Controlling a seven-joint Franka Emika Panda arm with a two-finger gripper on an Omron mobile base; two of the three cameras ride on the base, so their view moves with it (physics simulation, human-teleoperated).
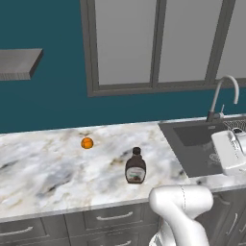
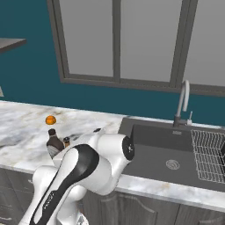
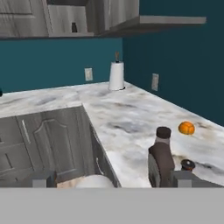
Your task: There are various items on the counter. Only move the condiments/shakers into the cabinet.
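A dark brown squeeze bottle (image 1: 135, 166) (image 2: 54, 143) (image 3: 162, 159) with a pale label stands on the marble counter (image 1: 43, 163) near its front edge. Right behind it is a small shaker with a dark cap (image 3: 188, 165) (image 2: 66, 141). Farther back lies a small orange fruit (image 1: 87, 142) (image 2: 50, 119) (image 3: 186, 127). My gripper (image 3: 113, 179) is open, fingers wide apart and nothing between them; the bottle stands just beyond the right fingertip (image 3: 183, 178). The dark grey cabinet (image 3: 65, 19) hangs far off over the counter's corner, with a small dark-topped shaker (image 3: 74, 27) on its shelf.
A white paper towel roll (image 3: 116, 75) stands by the wall under the cabinet. A dark sink (image 2: 162, 154) with a curved faucet (image 2: 182, 103) and a wire rack (image 2: 207, 154) lies right of the bottle. A flat grey shelf (image 1: 19, 62) juts from the teal wall. Grey drawers (image 1: 110, 218) run below the counter.
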